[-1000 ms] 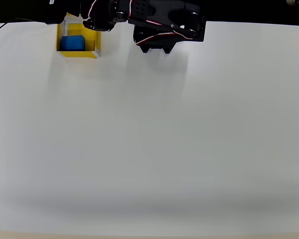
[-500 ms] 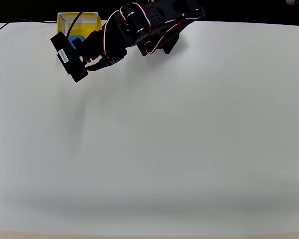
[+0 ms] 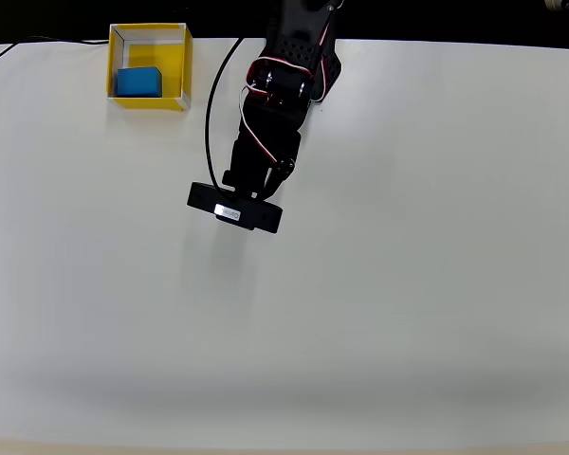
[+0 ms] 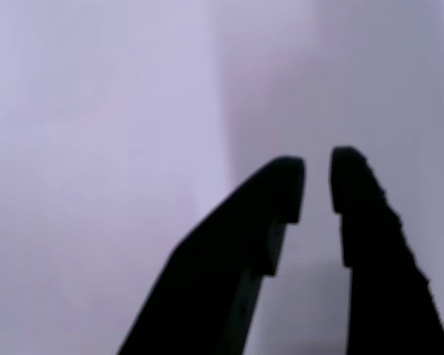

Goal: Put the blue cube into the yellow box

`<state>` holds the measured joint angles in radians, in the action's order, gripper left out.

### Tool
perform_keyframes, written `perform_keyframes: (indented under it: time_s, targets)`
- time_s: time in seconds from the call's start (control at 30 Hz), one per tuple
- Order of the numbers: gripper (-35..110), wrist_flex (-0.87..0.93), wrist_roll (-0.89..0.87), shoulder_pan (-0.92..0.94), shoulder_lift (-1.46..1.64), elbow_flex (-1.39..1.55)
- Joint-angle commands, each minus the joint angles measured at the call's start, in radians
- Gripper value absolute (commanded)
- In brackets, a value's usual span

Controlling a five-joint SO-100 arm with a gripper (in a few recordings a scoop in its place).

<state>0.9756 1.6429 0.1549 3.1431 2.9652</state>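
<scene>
The blue cube (image 3: pixel 137 81) lies inside the yellow box (image 3: pixel 175 62) at the table's top left in the overhead view, against the box's left wall. The black arm (image 3: pixel 266 156) reaches down from the top middle, and its wrist end (image 3: pixel 234 208) hangs over bare table, well to the right of and below the box. In the wrist view my gripper (image 4: pixel 317 185) shows two dark fingers (image 4: pixel 359 200) with only a thin slit between the tips and nothing held. Under them is blurred white table.
The white table (image 3: pixel 360 303) spreads wide below and to the right of the arm. A black cable (image 3: pixel 211 104) loops beside the arm's left side. The arm's base (image 3: pixel 303 38) sits at the table's top edge, with a dark strip behind it.
The arm has swung away from the yellow box, rightward and down toward the table's middle. The blue cube stays in the box, now uncovered.
</scene>
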Motion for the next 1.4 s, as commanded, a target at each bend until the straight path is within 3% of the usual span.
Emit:
perform_keyframes:
  time_s: [0.0, 0.47, 0.73, 1.03, 1.37]
  targets:
    - [0, 0.003, -0.005, -0.135, 0.087, 0.04]
    - [0, 0.17, -0.054, -0.345, 0.201, 0.179]
    - [0, 0.377, 0.052, -0.265, 0.201, 0.181]
    - [1, 0.382, -0.057, -0.195, 0.202, 0.181]
    - [1, 0.38, -0.058, -0.193, 0.199, 0.181]
